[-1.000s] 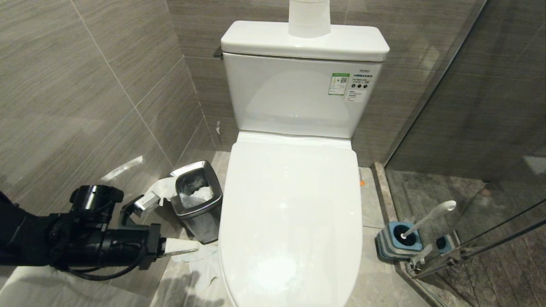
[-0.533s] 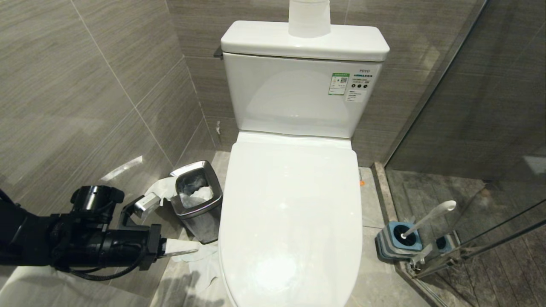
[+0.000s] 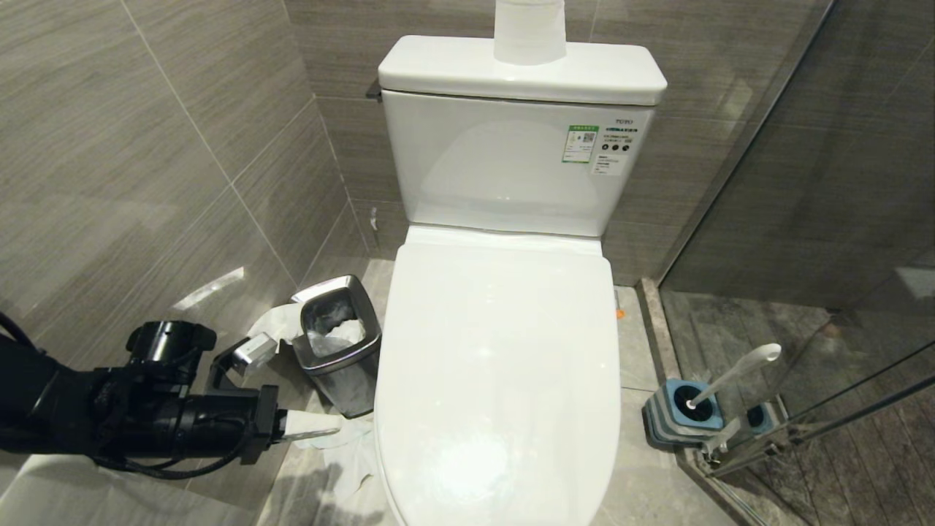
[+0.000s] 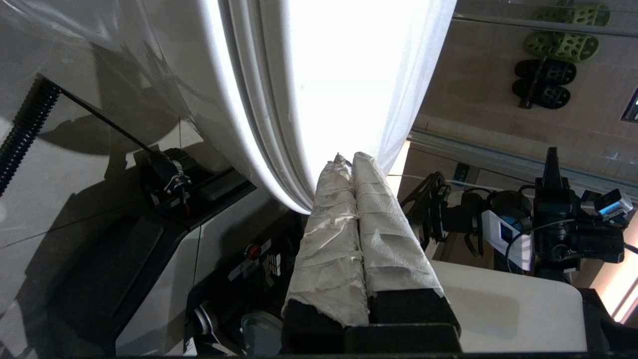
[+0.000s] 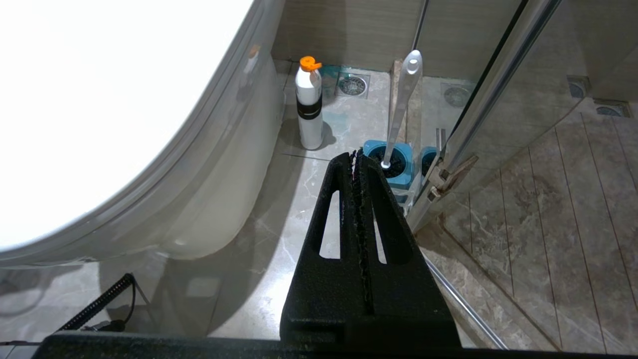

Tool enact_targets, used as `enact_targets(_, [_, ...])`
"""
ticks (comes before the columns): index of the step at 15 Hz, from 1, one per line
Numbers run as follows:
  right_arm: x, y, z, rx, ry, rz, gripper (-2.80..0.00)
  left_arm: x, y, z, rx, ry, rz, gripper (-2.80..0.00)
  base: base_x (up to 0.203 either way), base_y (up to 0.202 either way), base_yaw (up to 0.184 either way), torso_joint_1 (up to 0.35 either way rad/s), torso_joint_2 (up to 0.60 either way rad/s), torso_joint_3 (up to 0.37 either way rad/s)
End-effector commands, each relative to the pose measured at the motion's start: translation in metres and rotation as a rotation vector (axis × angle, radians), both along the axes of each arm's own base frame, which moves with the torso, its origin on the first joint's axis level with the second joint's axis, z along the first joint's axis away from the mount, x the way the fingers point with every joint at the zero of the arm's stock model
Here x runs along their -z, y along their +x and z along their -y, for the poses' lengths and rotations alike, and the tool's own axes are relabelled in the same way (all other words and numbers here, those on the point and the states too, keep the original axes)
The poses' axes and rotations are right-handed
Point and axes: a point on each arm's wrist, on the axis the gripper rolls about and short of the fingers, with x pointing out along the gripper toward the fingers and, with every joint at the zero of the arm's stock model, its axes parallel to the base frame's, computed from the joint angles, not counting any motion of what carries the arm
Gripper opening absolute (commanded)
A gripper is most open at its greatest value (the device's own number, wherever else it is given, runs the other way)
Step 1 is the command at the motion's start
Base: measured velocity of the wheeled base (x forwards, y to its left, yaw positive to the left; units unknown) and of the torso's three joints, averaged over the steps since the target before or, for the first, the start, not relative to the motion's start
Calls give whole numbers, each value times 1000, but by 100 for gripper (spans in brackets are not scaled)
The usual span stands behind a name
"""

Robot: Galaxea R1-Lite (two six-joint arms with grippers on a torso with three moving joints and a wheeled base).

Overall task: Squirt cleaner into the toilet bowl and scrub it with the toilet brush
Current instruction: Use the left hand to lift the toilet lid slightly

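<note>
The toilet bowl (image 3: 504, 365) has its white lid down, so the basin is hidden. My left gripper (image 3: 329, 432) is low beside the toilet's left flank. Its fingers, wrapped in white tissue, are shut with nothing between them, and their tips (image 4: 349, 158) lie close to the lid's rim (image 4: 259, 149). The toilet brush (image 3: 734, 372) leans in its blue-and-grey holder (image 3: 679, 413) on the floor to the toilet's right. My right gripper (image 5: 355, 153) hangs shut and empty, pointing at that holder (image 5: 394, 162) and the brush handle (image 5: 404, 94). A white cleaner bottle with an orange cap (image 5: 309, 104) stands by the toilet's base.
A small steel bin (image 3: 340, 343) with crumpled paper stands between my left arm and the toilet, with tissue on the floor (image 3: 350, 456) beside it. A paper roll (image 3: 529, 29) sits on the tank. A glass shower door (image 3: 803, 219) closes off the right, and tiled walls lie left and behind.
My left arm sits a touch lower than before. The toilet, the brush and the bin have not moved.
</note>
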Motion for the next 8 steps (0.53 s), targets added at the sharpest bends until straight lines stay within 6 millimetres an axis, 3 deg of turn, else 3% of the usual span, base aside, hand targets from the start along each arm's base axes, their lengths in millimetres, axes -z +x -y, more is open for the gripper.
enact_targets(1, [0,0,0,0,0,-1,-280,4,2,0,1,-6,-16,-280,0,0,0,0,0,0])
enact_targets(8, [0,0,0,0,0,-2,-280,8,3,0,2,-6,-27,-280,0,0,0,0,0,0])
